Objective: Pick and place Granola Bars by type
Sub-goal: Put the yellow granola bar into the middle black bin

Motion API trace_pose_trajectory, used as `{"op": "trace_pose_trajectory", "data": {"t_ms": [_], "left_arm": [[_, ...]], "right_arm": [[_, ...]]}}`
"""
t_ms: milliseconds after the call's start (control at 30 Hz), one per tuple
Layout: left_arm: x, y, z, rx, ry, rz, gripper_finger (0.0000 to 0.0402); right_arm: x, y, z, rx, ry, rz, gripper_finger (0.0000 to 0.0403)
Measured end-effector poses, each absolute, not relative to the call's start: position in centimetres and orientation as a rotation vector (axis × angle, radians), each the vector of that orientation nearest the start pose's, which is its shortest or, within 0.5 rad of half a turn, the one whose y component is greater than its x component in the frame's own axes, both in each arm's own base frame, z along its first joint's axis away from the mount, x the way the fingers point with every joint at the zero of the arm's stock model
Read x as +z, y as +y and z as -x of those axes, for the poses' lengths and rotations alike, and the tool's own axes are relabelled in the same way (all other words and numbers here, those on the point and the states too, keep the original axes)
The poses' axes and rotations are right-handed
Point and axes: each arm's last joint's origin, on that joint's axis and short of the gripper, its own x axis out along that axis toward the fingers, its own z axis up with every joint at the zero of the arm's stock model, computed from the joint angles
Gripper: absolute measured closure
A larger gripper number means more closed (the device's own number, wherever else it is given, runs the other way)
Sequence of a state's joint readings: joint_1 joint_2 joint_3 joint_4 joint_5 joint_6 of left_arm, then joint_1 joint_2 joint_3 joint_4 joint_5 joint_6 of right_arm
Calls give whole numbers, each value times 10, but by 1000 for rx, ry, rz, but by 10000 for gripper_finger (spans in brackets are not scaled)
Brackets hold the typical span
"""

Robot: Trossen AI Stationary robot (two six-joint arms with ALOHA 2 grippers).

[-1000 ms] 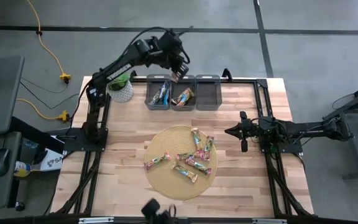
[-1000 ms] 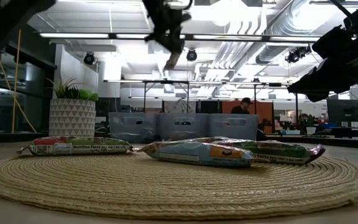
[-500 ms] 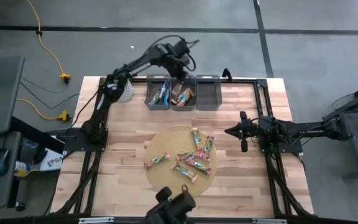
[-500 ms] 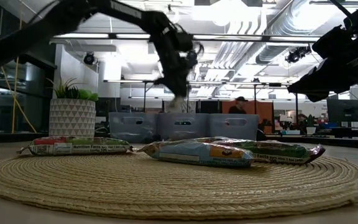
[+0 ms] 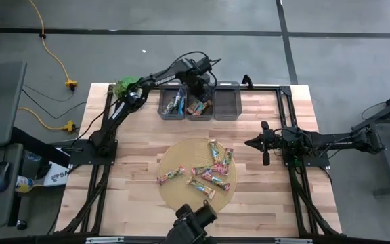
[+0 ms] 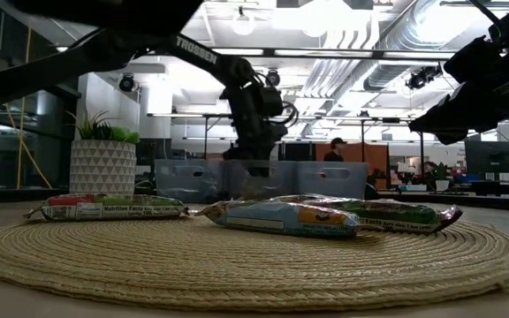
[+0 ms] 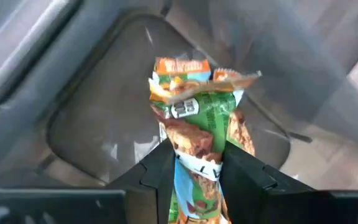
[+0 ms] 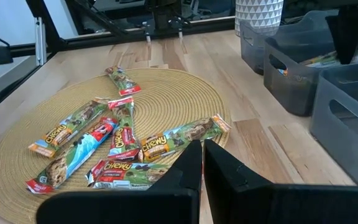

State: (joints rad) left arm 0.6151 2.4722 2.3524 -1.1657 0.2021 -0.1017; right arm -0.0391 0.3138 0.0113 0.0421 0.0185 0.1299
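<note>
Several foil-wrapped granola bars (image 5: 205, 173) lie flat on a round woven mat (image 5: 175, 196); the right wrist view also shows these bars (image 8: 117, 140). Three grey bins stand at the far edge. The left bin (image 5: 172, 102) holds blue-green bars and the middle bin (image 5: 200, 107) holds brown ones. My left gripper (image 7: 197, 158) is down in the middle bin, shut on a green-and-brown bar (image 7: 197, 118). My right gripper (image 5: 263, 144) waits shut to the right of the mat. My left gripper pinches the green-and-brown bar between its two fingers (image 7: 160, 177), with the bar running along them. The crimped far end (image 7: 197, 71) sticks out well past the fingertips and points down into the bin. Whether that end touches the bin floor, I cannot tell.
The right bin (image 5: 227, 102) stands beside the middle one. A white potted plant (image 6: 102, 163) sits at the far left corner, under my left arm. Bare wooden table (image 5: 134, 149) lies left and right of the mat.
My left gripper has come down from high above the bins toward the middle bin, drifting slightly toward the table's right, and still carries the bar. It now sits below the bin's rim. The bars on the mat have stayed where they were.
</note>
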Motion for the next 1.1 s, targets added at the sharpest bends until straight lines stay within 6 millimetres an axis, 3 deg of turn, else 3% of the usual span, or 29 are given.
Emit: {"op": "trace_pose_trajectory", "data": {"t_ms": [267,700,867,1100], "left_arm": [[204,286,-415,418,1181,614,269],[209,279,-415,357,1183,675,159],[228,276,-410,360,1158,685,154],[275,268,-397,436,1066,657,153]], "right_arm": [[144,-5,-114,-74,257,-132,403],[144,-5,-114,-74,257,-132,403],[144,-5,-114,-74,257,-132,403],[144,-5,-114,-74,257,-132,403]]}}
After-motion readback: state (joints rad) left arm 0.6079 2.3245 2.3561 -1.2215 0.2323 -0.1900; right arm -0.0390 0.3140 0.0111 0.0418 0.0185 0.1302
